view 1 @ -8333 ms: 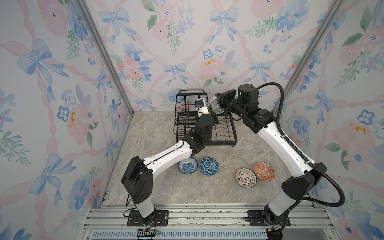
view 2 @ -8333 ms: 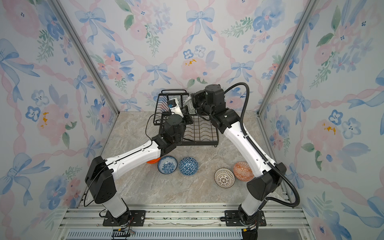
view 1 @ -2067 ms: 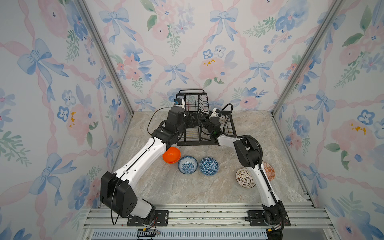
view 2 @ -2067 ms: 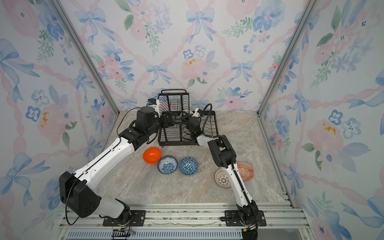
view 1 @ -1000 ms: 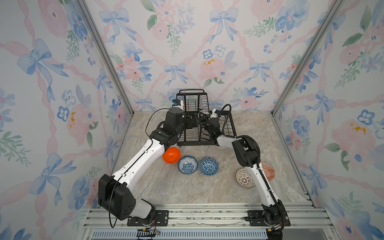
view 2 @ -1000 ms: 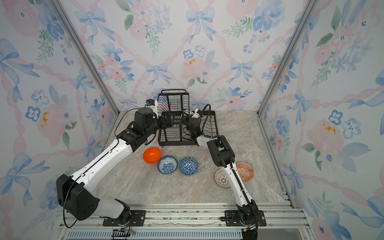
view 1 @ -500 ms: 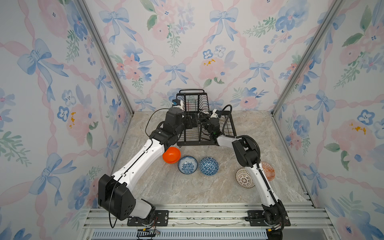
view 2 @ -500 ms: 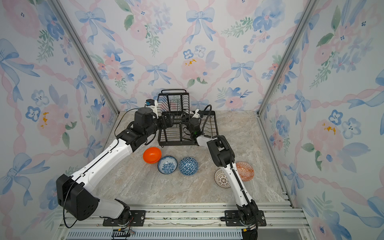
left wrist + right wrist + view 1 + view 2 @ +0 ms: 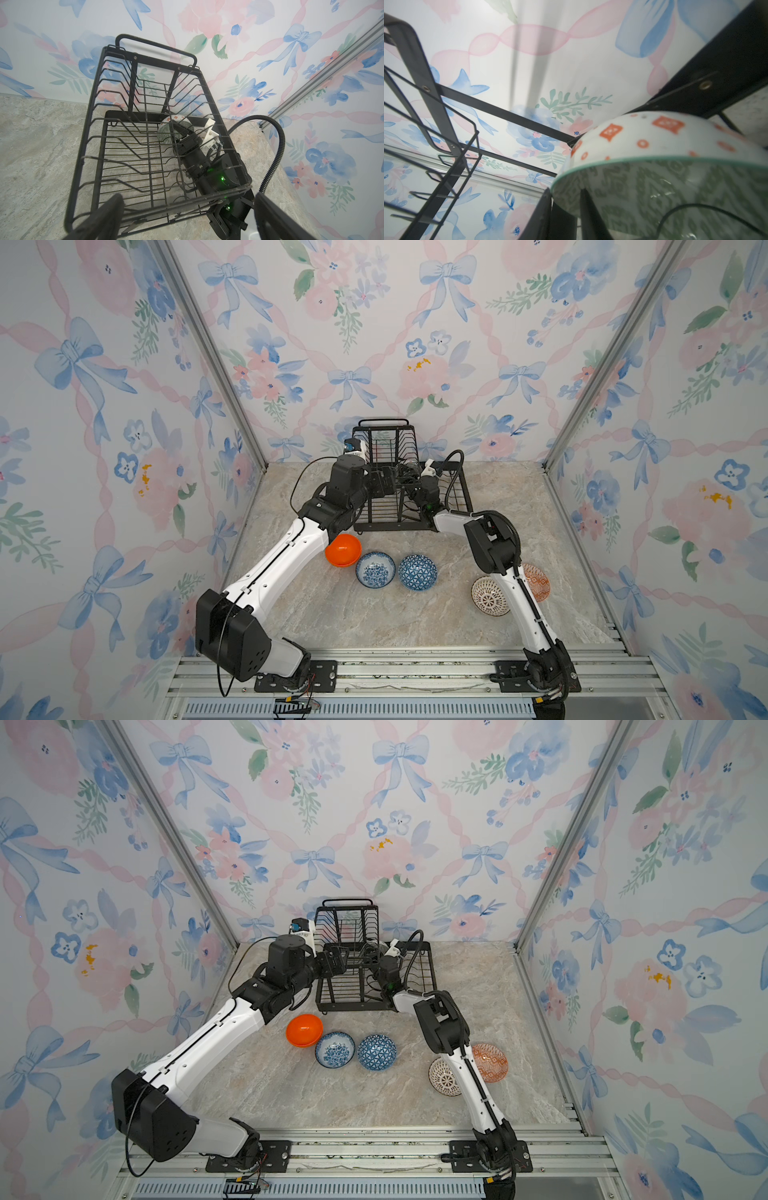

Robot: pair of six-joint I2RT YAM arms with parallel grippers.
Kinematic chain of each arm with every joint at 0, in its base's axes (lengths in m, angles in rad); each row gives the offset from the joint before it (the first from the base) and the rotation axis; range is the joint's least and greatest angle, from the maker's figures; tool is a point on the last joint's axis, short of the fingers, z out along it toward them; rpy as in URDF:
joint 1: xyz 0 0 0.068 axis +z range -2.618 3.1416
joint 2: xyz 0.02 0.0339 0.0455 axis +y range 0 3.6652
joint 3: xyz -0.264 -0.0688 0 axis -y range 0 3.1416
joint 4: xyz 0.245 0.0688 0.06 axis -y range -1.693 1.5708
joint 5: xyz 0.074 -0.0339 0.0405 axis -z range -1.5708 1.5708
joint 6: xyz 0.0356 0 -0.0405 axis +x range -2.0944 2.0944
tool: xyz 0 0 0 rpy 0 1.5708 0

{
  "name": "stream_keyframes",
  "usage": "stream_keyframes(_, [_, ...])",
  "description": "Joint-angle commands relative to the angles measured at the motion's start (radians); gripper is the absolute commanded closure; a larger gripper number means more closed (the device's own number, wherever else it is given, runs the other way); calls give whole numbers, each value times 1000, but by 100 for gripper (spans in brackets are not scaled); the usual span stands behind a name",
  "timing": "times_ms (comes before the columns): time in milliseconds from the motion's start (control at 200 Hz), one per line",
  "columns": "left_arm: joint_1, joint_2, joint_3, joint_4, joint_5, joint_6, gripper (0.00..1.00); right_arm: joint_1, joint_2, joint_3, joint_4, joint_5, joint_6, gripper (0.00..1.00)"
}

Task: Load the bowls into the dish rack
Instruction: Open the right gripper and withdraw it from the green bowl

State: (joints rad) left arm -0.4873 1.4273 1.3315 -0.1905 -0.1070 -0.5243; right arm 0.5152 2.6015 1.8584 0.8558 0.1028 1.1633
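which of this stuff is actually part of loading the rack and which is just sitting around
Part of the job:
dish rack
pale green bowl, in the rack's lower tier
plain orange bowl, blue-floral bowl, blue triangle bowl, lattice bowl, orange-red bowl, all on the tabletop

Just there:
tabletop
floral wallpaper
metal base rail

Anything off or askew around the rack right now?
Nothing spilled or broken. Only the pale green bowl stands out: it's tipped on its side in the lower tray of the dish rack, with the right tool straddling its rim.
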Motion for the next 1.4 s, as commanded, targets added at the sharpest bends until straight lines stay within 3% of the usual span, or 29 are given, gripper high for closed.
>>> stream_keyframes(0, [9, -21, -7, -22, 3, -1, 2, -12, -63, -21, -3, 13, 4, 73])
stream_keyframes(315, [9, -20, -3, -22, 1, -5, 2, -29, -110, -88, 20, 8, -3, 71])
stream_keyframes(1085, [7, -15, -11, -21, 13, -43, 2, -72, -322, -437, 107, -38, -34, 68])
stream_keyframes(1395, [4, -36, -3, -56, -6, -64, 2, -84, -450, -524, 5, -128, -106, 62])
